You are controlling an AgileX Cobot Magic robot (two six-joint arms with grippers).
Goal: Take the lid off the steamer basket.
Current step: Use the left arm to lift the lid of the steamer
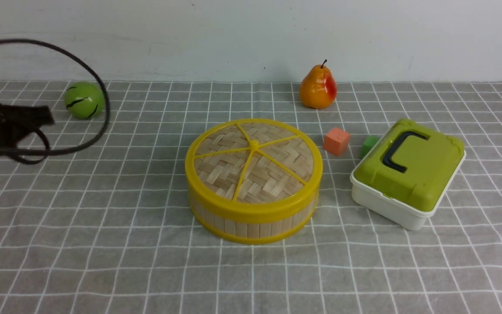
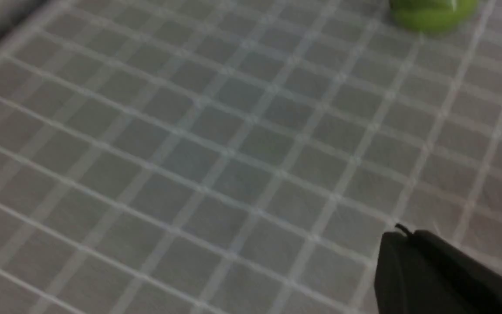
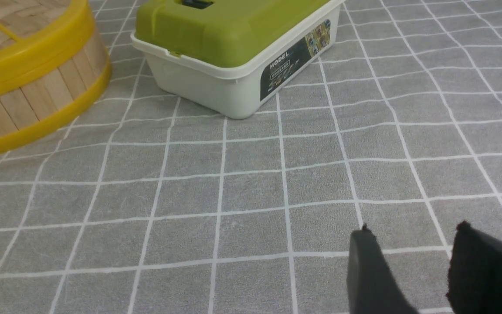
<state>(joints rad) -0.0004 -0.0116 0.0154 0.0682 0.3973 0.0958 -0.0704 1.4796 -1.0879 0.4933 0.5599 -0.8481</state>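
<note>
Lid (image 1: pixel 253 168) sits flat and closed on the steamer basket (image 1: pixel 251 224) in the middle of the grey checked tablecloth (image 1: pixel 103 244), which serves as the dial's centre, 12 o'clock pointing away from the robot.

Nearest of all, toward 5 o'clock, the right gripper (image 3: pixel 414 231) hovers over bare cloth, its two fingers spread apart with nothing between them.

Next comes the basket itself. One lid, one basket, both round, so neither has a long axis. The lid faces straight up, its small centre knob pointing upward. Five yellow spokes run out from the knob, at roughly 11, 2, 4, 7 and 9 o'clock. The lid's yellow rim rests squarely on the wall of upright slats.

At 3 o'clock stands one white box (image 1: pixel 386 205) with a green cover (image 1: pixel 425 174) and black handle (image 1: pixel 397 152), set askew to the grid.

At 2 o'clock lie two cubes — one orange (image 1: pixel 336 141), one green (image 1: pixel 368 145) — the green one just beside the box.

At 9 to 10 o'clock the left gripper (image 2: pixel 401 235) hangs well apart from the basket, fingers pressed together on nothing, a black cable (image 1: pixel 98 87) looping over it.

Farther, at 10 o'clock, rests one green ball (image 1: pixel 84 100). Farthest, at 1 o'clock, one pear (image 1: pixel 318 87) stands upright.
</note>
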